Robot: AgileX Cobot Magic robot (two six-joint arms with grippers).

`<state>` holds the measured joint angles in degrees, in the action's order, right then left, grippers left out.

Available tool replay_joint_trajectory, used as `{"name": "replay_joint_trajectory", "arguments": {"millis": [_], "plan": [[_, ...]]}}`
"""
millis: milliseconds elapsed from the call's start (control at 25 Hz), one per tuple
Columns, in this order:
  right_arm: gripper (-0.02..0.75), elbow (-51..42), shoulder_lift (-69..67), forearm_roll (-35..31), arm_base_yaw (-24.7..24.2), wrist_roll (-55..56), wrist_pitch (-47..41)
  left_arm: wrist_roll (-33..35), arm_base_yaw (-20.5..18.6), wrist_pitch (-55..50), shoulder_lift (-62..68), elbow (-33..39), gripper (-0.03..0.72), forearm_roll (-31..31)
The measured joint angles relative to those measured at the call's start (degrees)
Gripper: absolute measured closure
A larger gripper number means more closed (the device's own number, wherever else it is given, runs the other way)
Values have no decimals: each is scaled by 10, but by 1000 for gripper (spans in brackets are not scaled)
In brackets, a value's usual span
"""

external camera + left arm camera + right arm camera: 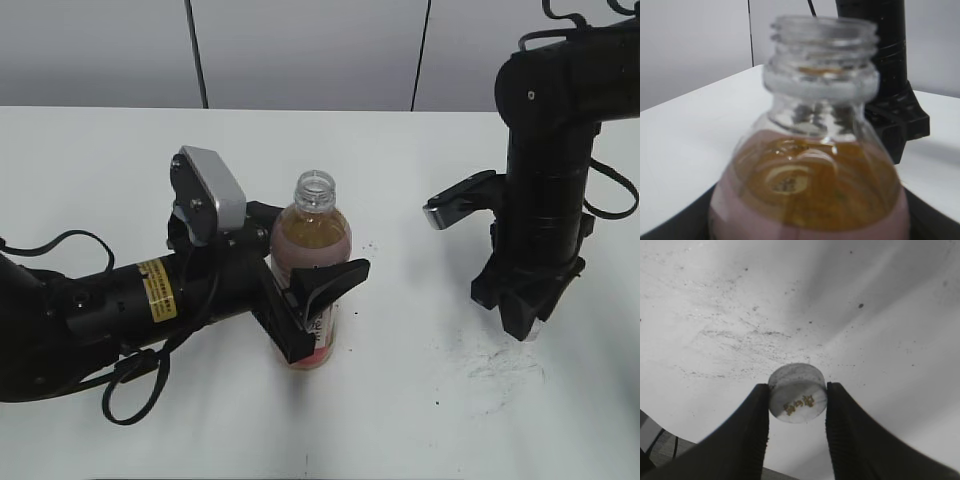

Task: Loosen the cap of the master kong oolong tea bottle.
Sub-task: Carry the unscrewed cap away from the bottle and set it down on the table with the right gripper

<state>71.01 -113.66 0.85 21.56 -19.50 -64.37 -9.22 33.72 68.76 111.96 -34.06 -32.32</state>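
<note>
Right wrist view: right gripper [797, 400] clamps the cap [797, 393] above the table [740, 315].
Left gripper [300, 300] grips the uncapped master kong oolong tea bottle [311, 240].

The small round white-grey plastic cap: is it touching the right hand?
Touching. The right wrist view shows the cap pinched between both fingers of the right hand, no gap.

Nothing legible: yellow sticker [155, 290] on left arm too small; gold mark on cap [798, 392] blurred.
</note>
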Motion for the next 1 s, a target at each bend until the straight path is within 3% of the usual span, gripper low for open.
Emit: {"name": "replay_joint_trajectory", "arguments": {"millis": [280,480,840,1000], "plan": [[472,0,-9,-59,0,3,25,0,0,0,0,0,244,0],[459,0,-33,-64,0,3,27,0,0,0,0,0,244,0],[251,0,-36,-65,0,9,28,0,0,1,0,0,244,0],[223,10,-27,-65,0,53,1,0,0,1,0,0,244,0]]}}
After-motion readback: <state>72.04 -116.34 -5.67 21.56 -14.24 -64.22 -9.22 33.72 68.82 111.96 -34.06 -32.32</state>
